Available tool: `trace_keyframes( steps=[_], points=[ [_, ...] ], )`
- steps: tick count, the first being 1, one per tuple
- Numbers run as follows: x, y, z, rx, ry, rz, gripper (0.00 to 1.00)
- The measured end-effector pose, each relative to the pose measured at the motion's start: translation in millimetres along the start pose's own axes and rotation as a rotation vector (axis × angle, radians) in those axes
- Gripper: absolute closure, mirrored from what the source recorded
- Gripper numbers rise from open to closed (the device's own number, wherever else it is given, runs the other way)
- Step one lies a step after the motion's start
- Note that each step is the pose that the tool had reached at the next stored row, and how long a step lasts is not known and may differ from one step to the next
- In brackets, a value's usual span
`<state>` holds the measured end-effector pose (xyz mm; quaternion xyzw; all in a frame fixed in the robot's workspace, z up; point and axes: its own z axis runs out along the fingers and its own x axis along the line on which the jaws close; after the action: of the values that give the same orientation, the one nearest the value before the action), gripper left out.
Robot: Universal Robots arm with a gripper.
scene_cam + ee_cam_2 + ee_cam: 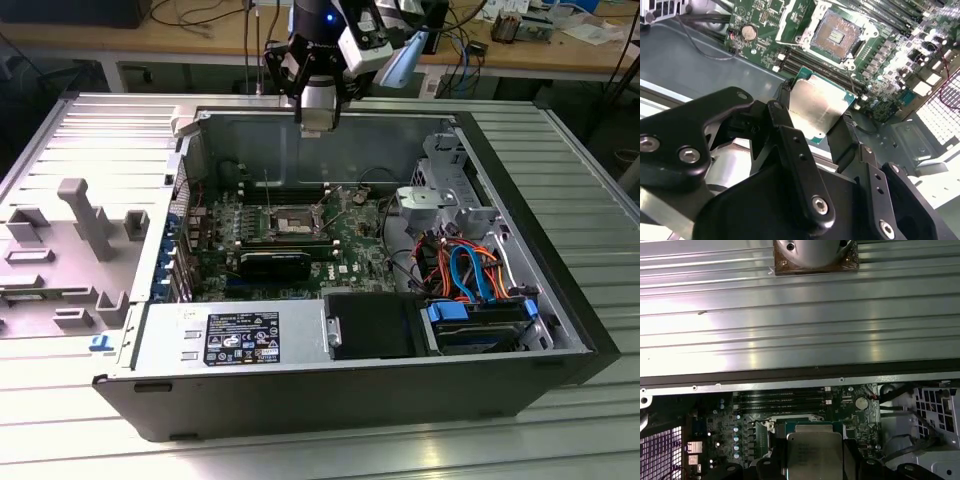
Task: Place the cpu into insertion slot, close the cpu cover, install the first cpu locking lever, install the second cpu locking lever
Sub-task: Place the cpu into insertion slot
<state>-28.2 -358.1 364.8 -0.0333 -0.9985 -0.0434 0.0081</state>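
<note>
At the top centre of the exterior view, the gripper (316, 100) hangs over the back wall of the open computer case (350, 400), well apart from the insertion slot (293, 220), which sits left of centre on the green motherboard (350, 245). In the second wrist view the black fingers (844, 135) clamp the cpu (817, 107) by two opposite edges, silvery top showing. The slot beyond lies bare, with the cpu cover (792, 20) swung open beside it.
</note>
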Motion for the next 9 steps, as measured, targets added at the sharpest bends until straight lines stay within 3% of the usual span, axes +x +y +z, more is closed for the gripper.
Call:
trace_keyframes(
  steps=[3, 9],
  points=[
    [-0.1, -0.5, 0.4, -0.0004, -0.0023, 0.028, 0.46],
    [-0.1, -0.6, 0.4, -0.0003, -0.0024, 0.029, 0.46]
  ],
)
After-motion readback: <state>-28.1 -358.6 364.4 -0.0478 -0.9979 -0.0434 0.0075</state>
